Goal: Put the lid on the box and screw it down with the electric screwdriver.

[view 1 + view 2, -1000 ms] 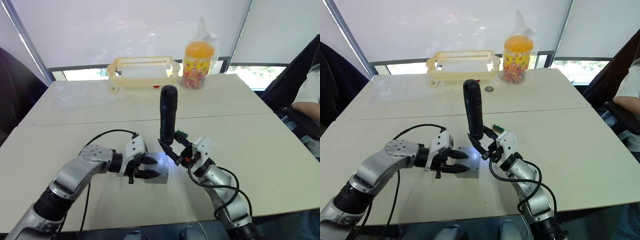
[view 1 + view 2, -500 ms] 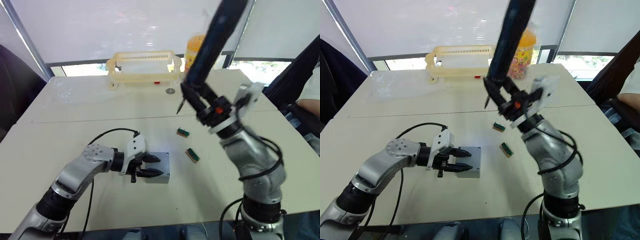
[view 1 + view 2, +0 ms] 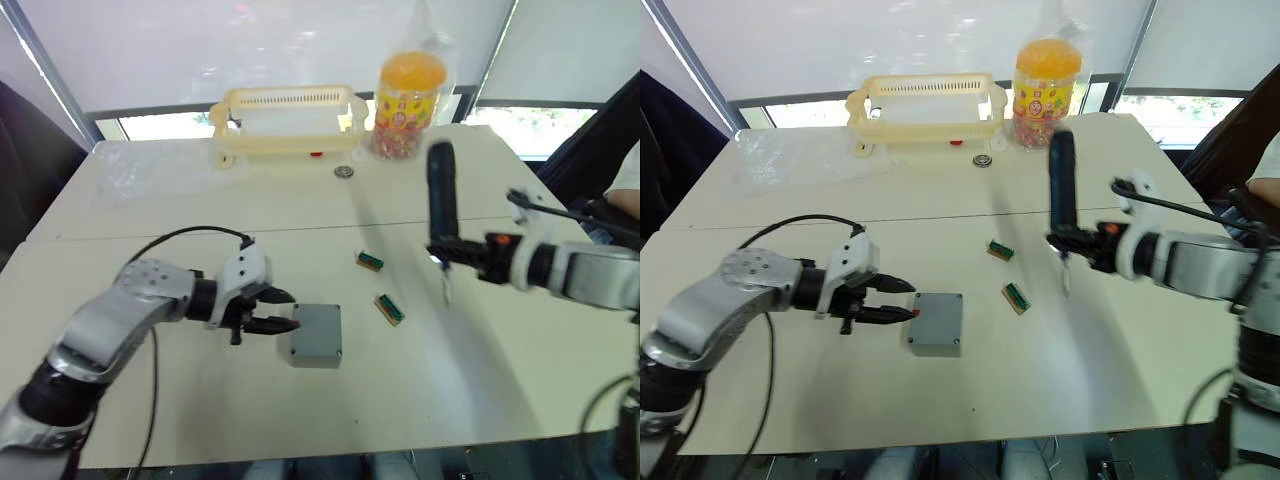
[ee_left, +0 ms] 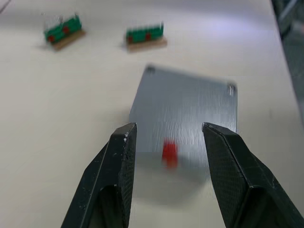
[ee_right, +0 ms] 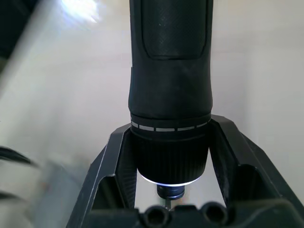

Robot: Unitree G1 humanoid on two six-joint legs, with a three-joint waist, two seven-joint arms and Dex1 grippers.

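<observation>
Beside the box (image 3: 316, 334), the left gripper (image 3: 281, 311) sits spread, empty; right gripper (image 3: 447, 251) pinches the screwdriver (image 3: 440, 196) upright, well apart.

1. Both eye views look forward and down from the head over the same table (image 3: 200, 420).
2. The left wrist view sits close above the box (image 4: 185, 111).
3. The right wrist view looks closely along the electric screwdriver (image 5: 170, 71).

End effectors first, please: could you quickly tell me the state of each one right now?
Left end effector: open, holding nothing, fingers apart just short of the box.
Right end effector: shut on the electric screwdriver, held upright.
</observation>
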